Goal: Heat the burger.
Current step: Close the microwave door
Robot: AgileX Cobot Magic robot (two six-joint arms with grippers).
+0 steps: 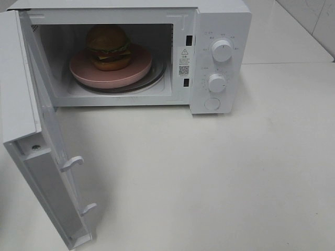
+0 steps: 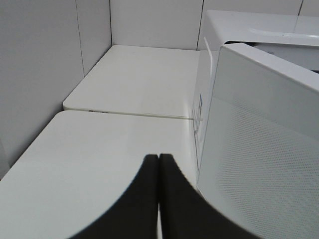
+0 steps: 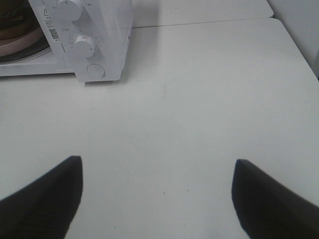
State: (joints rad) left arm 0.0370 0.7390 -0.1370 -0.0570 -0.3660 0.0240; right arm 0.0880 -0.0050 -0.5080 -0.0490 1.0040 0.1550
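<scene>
The burger (image 1: 109, 47) sits on the pink plate (image 1: 112, 81) inside the microwave (image 1: 222, 21), toward the back. Its top is dark with shadow. The plate hides most of the glass tray (image 1: 157, 73) under it. The door (image 1: 23, 78) stands wide open, and the picture's edge cuts off its outer side.

The left gripper (image 2: 158, 159) is near the door's outside, its two dark fingers pressed together with nothing between them. The right gripper (image 3: 157, 164) has its fingers far apart above the white table (image 3: 199, 89), holding nothing. Only its fingertips show.
</scene>
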